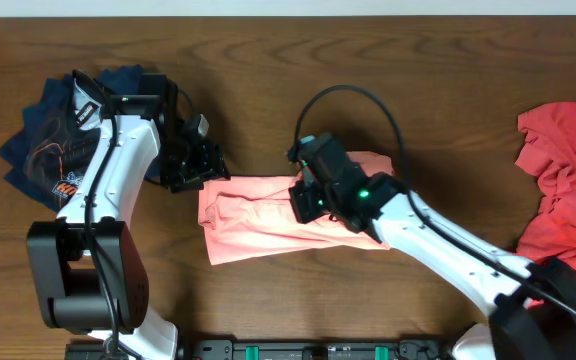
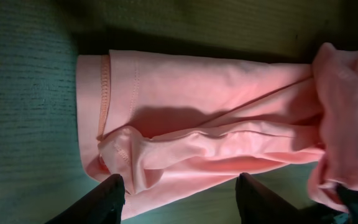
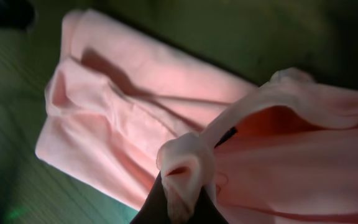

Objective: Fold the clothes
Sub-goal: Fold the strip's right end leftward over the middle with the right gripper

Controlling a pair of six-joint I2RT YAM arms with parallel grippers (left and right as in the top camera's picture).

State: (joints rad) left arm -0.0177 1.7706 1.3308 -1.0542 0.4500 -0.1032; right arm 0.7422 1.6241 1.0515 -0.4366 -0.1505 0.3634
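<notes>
The light salmon-pink T-shirt (image 1: 258,222) lies partly folded on the table's middle. It also shows in the left wrist view (image 2: 191,130) and in the right wrist view (image 3: 110,118). My right gripper (image 1: 308,200) is over its right half, shut on a bunched fold of the pink cloth (image 3: 185,171), holding it lifted. My left gripper (image 1: 196,165) is open and empty over the shirt's upper left edge; its fingers (image 2: 179,205) hover above the cloth without holding it.
A dark navy printed garment (image 1: 53,135) lies at the far left under the left arm. A coral-red shirt (image 1: 568,190) is heaped at the right edge. Bare wooden table (image 1: 268,70) stretches behind the pink shirt.
</notes>
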